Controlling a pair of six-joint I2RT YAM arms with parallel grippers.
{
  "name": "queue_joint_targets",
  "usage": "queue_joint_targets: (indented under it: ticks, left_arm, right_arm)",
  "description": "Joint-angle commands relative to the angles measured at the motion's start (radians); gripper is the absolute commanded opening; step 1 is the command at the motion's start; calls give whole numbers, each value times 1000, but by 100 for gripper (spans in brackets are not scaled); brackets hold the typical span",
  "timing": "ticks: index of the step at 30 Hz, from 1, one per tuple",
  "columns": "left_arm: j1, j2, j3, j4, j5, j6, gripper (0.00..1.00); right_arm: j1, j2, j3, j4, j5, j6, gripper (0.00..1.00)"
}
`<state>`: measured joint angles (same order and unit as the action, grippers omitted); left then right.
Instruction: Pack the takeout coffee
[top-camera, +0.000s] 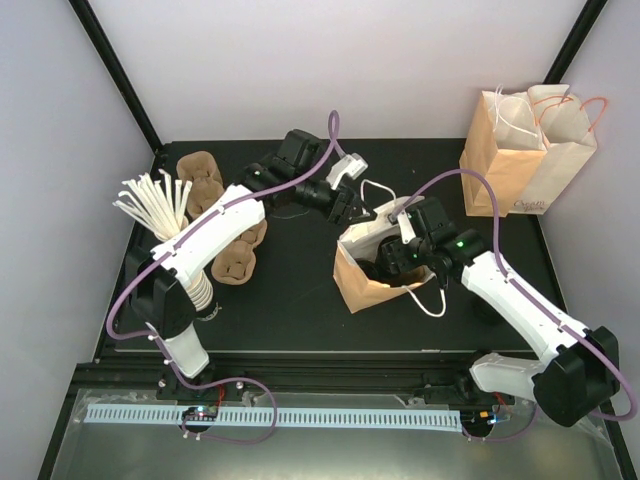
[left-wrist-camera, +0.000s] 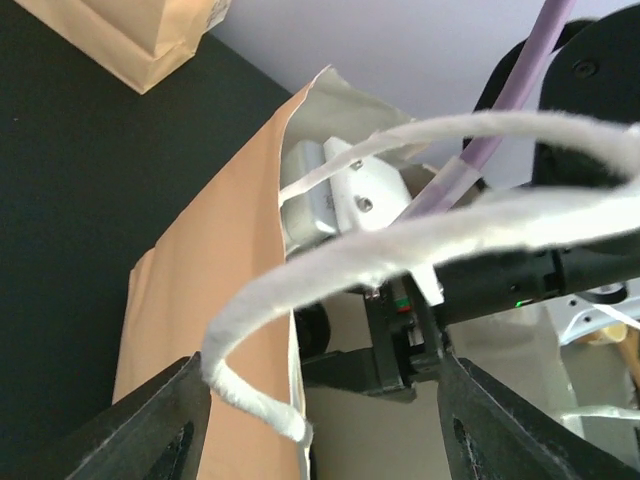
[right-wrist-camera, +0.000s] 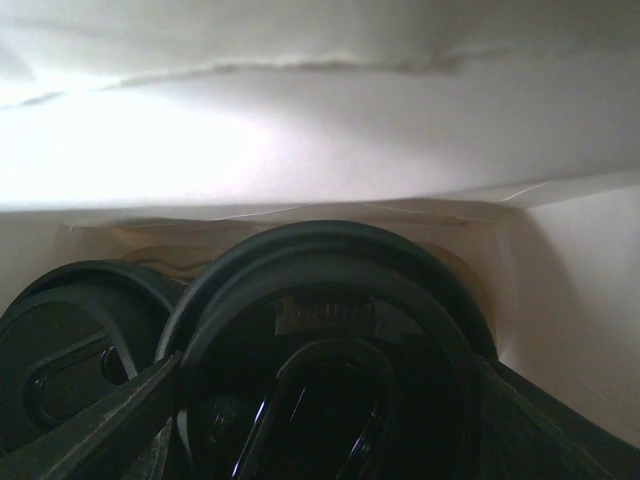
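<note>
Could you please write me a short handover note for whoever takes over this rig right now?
Left gripper: open, with a finger on either side of the bag handle, not clamped on it.
Right gripper: down inside the open paper bag, closed on the takeout coffee.
Things: a second lidded cup sits in the bag beside it.
Done: the coffee is inside the bag.
Left: release it and lift the right arm out. Whether the cup rests on the bag floor cannot be seen.

Lab booth: white walls (top-camera: 350, 60), black table (top-camera: 290, 300)
</note>
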<state>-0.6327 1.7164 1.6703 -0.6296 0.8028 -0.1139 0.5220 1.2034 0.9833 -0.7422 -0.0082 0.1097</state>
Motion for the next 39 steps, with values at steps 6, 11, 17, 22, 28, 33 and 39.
queue_joint_targets:
  ticks: [6, 11, 17, 22, 28, 33, 39]
  left_arm:
    - [-83, 29, 96, -155, -199, 133, 48]
    - [-96, 36, 115, -173, -203, 130, 33]
    - [-109, 32, 116, -199, -235, 131, 12]
    - [-109, 10, 123, -237, -273, 154, 2]
    - [-95, -33, 119, -297, -272, 151, 2]
    - [-93, -92, 118, -377, -320, 143, 2]
    - [-94, -204, 51, -390, -368, 120, 2]
  right_arm:
    - [8, -8, -33, -38, 98, -54, 1]
    - [15, 8, -17, -40, 121, -57, 1]
    - [26, 19, -1, -58, 130, -48, 1]
    - [47, 19, 4, -62, 125, -36, 1]
    - [123, 14, 26, -61, 113, -34, 1]
    - [216, 10, 45, -76, 124, -38, 1]
    - [316, -13, 38, -82, 139, -44, 1]
